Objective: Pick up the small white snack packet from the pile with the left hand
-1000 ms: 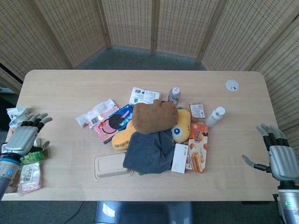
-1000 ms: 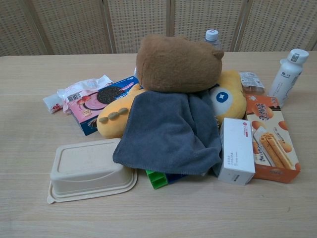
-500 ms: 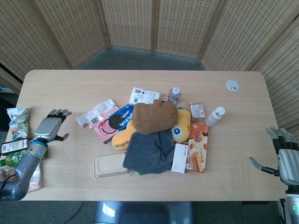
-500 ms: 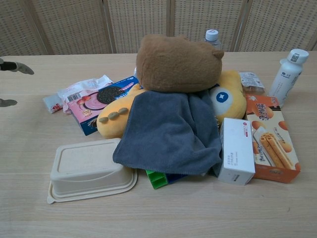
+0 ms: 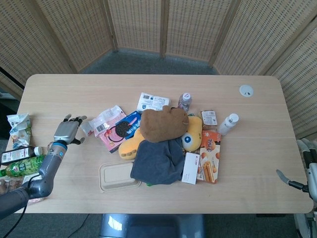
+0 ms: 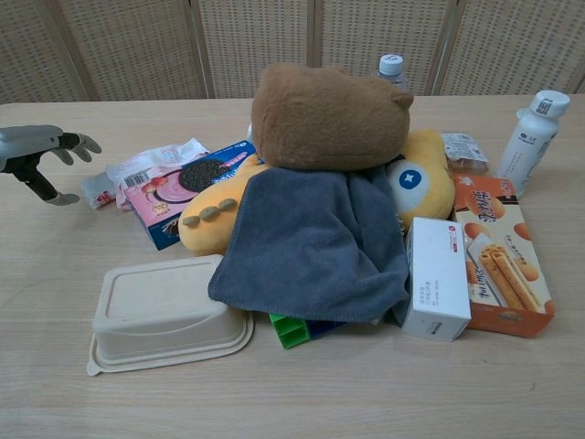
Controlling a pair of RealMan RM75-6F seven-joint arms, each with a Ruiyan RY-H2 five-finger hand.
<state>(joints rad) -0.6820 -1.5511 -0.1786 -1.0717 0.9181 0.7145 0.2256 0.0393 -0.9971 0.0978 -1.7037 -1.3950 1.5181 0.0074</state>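
The left hand [image 5: 69, 131] hovers with fingers spread and empty just at nine o'clock of the small white snack packet [image 5: 87, 128], which lies untouched on the table [image 5: 74, 89] at the pile's nine o'clock edge, so reaching, gripping and lifting remain.

Brown plush [image 6: 329, 117], grey cloth [image 6: 315, 242], orange-and-white biscuit box [image 6: 503, 254].
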